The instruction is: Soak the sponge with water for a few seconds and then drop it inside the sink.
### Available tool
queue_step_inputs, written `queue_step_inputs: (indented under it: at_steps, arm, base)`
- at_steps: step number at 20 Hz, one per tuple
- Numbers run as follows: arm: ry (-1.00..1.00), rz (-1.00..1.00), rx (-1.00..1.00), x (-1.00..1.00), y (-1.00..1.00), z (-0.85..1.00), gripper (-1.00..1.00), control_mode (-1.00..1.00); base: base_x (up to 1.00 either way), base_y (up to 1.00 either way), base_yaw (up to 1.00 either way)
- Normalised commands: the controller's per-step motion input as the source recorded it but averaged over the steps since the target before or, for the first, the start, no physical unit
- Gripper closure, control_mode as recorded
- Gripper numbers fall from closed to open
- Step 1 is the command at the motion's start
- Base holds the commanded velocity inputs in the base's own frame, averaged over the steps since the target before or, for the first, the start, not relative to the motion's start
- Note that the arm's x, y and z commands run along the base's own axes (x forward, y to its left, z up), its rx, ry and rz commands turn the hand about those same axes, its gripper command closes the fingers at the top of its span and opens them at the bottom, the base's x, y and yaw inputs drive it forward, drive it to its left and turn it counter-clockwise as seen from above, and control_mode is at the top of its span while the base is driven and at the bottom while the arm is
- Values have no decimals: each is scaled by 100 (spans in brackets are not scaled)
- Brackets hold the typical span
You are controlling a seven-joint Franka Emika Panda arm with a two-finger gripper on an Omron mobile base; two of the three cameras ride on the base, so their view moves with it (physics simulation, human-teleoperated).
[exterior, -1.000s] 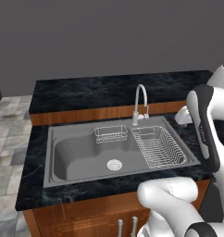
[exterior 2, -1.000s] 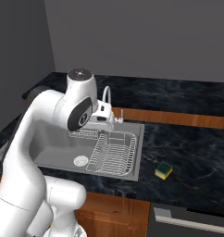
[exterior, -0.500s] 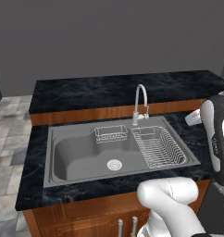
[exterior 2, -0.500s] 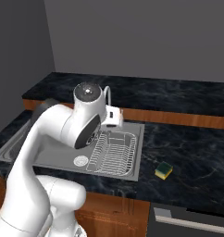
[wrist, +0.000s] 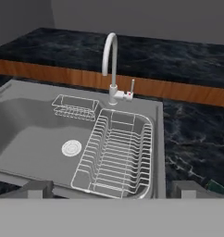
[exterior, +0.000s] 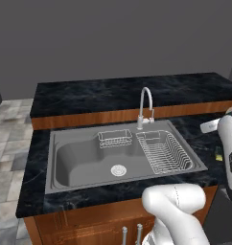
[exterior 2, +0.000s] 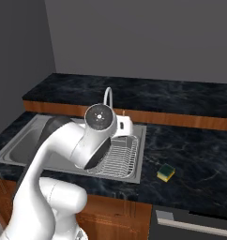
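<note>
The sponge (exterior 2: 166, 172), yellow with a dark green top, lies on the black counter to the right of the sink (exterior 2: 21, 143). One green corner of the sponge (wrist: 219, 187) shows at the lower right of the hand view. In the left base view a sliver of the sponge (exterior: 217, 153) peeks out beside my forearm. My gripper (wrist: 113, 190) is open and holds nothing. It hovers over the front of the sink (wrist: 30, 134), looking toward the faucet (wrist: 111, 69). No water is in view at the spout. My hand (exterior 2: 124, 124) sits above the sink's right end.
A wire dish rack (wrist: 116, 157) fills the right part of the basin, and a small wire basket (wrist: 76, 107) hangs at the back. The round drain (wrist: 71, 147) lies left of the rack. A raised counter ledge (exterior: 127, 95) runs behind the faucet (exterior: 145, 107).
The arm has swung right, from over the sink's right side toward the counter beyond it. The gripper has stayed open. The sponge has not moved.
</note>
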Motion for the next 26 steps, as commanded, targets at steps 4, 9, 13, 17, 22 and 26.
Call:
queue_step_inputs:
  at_steps: [4,9,13,17,22,26]
  arm:
    - [-16,3,2,13,-24,0,-100,-100]
    - [-14,7,2,31,-25,-2,-100,-100]
    - [-18,4,2,30,-12,-17,-100,-100]
    - [-20,0,0,38,-1,-25,-100,-100]
    - [-16,0,0,29,0,-23,-100,-100]
    - [-7,0,0,19,0,-3,-100,-100]
  base:
    - [0,0,0]
    - [0,0,0]
    - [0,0,0]
    - [0,0,0]
    - [0,0,0]
    - [0,0,0]
